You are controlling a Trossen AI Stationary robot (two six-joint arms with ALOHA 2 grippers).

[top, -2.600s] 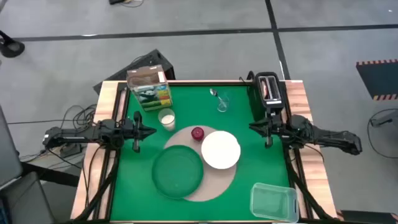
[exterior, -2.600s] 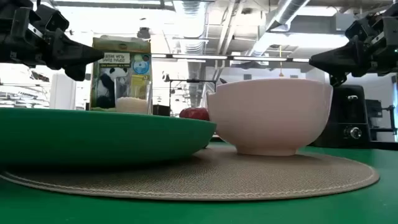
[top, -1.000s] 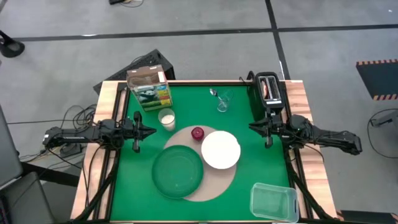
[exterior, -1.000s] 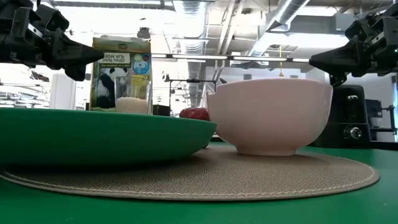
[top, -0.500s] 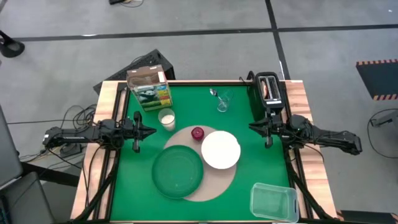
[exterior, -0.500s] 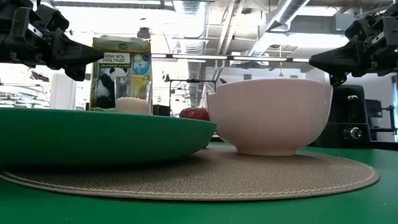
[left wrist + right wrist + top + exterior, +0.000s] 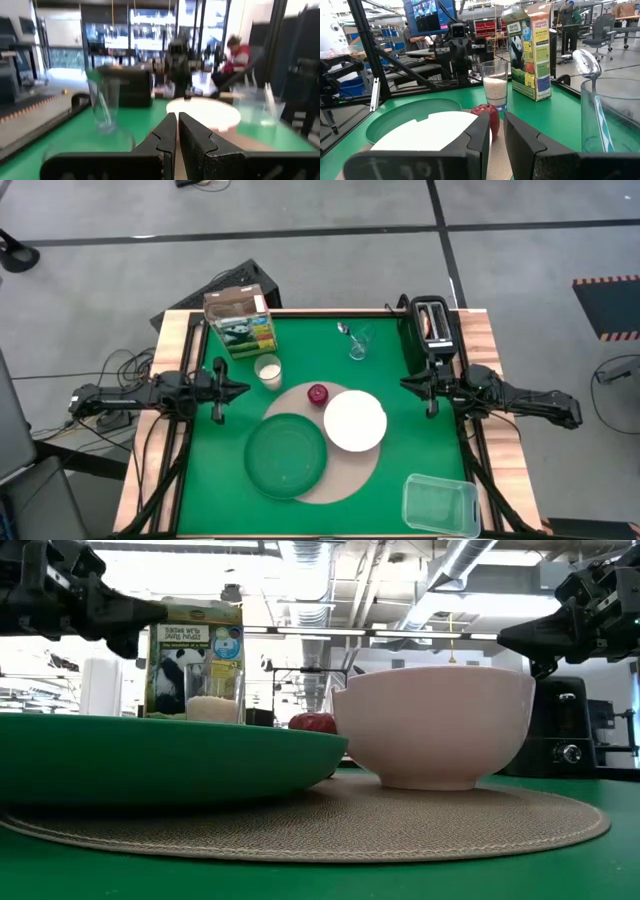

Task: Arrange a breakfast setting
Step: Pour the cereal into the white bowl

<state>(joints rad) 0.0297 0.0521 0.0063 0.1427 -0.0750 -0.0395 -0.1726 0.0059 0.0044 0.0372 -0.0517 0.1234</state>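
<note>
A round dark-green plate (image 7: 287,454) and a smaller white bowl (image 7: 355,421) rest on a round tan mat (image 7: 340,470) at the table's middle. A clear glass (image 7: 358,345) stands at the far side, with a metal spoon (image 7: 583,62) standing in it, bowl end up. The colourful cereal box (image 7: 239,322) stands upright at the far left. My left gripper (image 7: 240,388) hovers shut and empty above the table's left side, left of the mat. My right gripper (image 7: 405,384) hovers part open and empty at the right side, right of the bowl.
A glass of white grains (image 7: 267,371) stands near the cereal box. A red apple (image 7: 318,394) sits at the mat's far edge. A black toaster (image 7: 433,327) stands at the far right corner, and a clear plastic tub (image 7: 440,504) at the near right.
My left gripper has risen a little and stays shut. Nothing else has moved.
</note>
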